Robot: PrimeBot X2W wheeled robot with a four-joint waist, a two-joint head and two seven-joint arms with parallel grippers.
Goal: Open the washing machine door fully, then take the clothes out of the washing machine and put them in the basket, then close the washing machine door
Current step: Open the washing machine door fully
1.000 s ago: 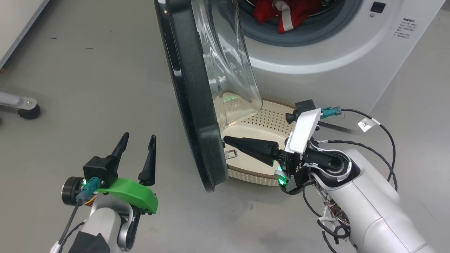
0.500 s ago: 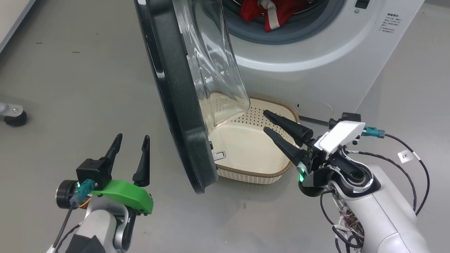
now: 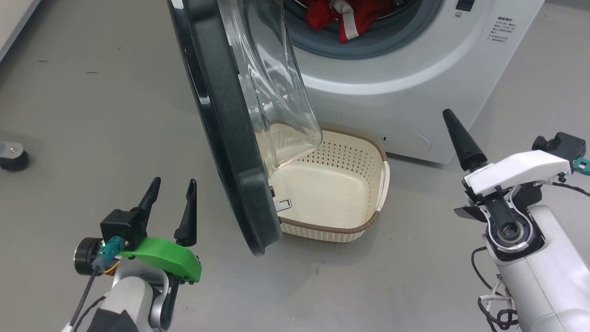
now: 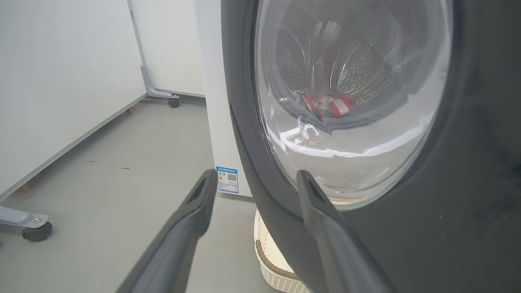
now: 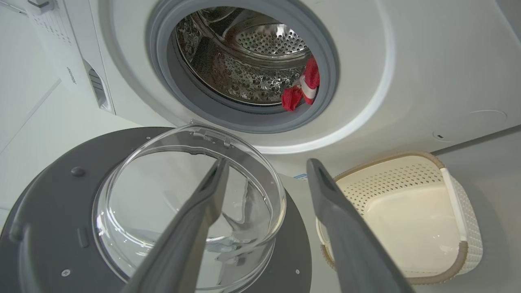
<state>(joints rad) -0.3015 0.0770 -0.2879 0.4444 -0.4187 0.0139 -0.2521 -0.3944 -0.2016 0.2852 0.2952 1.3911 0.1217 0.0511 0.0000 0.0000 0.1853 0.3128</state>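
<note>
Clothes (image 3: 341, 18), red with a white-trimmed piece among them, lie in the mouth of the washing machine (image 3: 392, 92). They are bunched on the low lip of the grey drum seal (image 3: 368, 48), within easy reach of an arm coming from the near side. The washing machine door (image 3: 226, 129) stands swung out toward the robot, and its glass bowl overhangs the left part of the basket (image 3: 322, 236). The basket rests empty on the floor (image 3: 92, 115) just in front of the machine, under the opening, so a garment pulled out has only a short way down.

The right gripper (image 5: 266, 160) is spread wide with nothing between its fingers. It hangs to the right of the basket, clear of the door, and its wrist camera looks toward the drum, which suits a reach for the clothes. The left gripper (image 3: 174, 181) is likewise spread and empty, at the near left on the door's outer side and apart from the rim. From there it could only push the door toward closed, and the door seems only about square to the machine front rather than fully open.
</note>
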